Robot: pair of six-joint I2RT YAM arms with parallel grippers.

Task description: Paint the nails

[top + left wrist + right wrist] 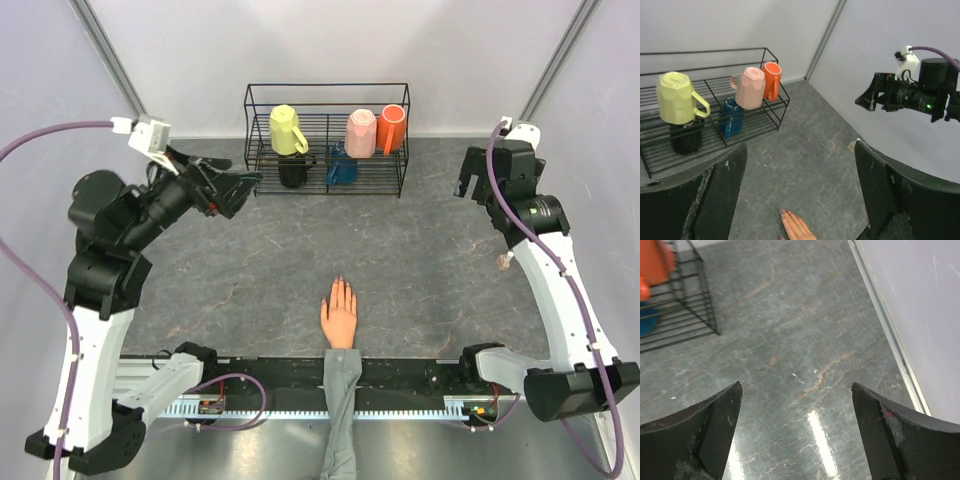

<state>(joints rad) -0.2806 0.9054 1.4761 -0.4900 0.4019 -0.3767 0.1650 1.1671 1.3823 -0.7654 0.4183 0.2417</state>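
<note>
A peach mannequin hand (340, 318) lies flat on the grey table near its front edge, fingers pointing away from the arms, with a grey sleeve (342, 395) behind it. Its pale pinkish nails (340, 285) tip the fingers. The fingertips and nails (784, 213) also show at the bottom of the left wrist view. My left gripper (248, 185) is open and empty, raised high at the back left by the rack; it also shows in the left wrist view (800, 172). My right gripper (468, 186) is open and empty, raised at the back right; it also shows in the right wrist view (796, 407).
A black wire rack (325, 140) stands at the back. It holds a yellow mug (287, 130), a pink mug (361, 133), an orange mug (393, 128), a black mug (293, 171) and a blue mug (343, 168). White walls close in on both sides.
</note>
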